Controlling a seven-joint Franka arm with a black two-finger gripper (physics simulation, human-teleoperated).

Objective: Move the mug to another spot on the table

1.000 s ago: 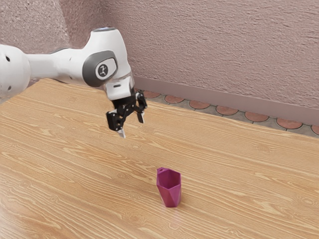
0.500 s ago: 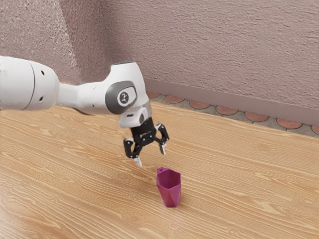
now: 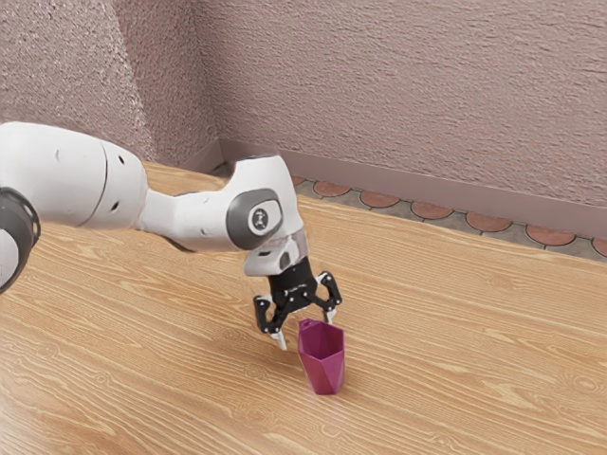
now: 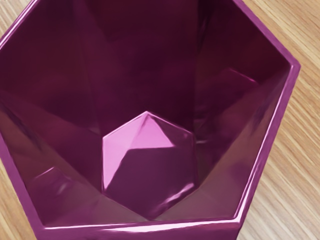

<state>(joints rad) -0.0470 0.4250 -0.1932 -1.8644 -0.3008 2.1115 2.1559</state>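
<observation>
While agape, pincer [image 3: 302,320] just above upright mug [image 3: 322,360].

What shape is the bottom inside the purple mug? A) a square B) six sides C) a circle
B: the wrist view looks straight down into the mug, and its floor has six straight edges.

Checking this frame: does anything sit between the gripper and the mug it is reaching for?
Nothing visible does. The open gripper hangs right at the rim of the upright mug, and the wrist view looks straight down into the mug's empty inside. The mug stands on the table, with plain wood around it.
</observation>
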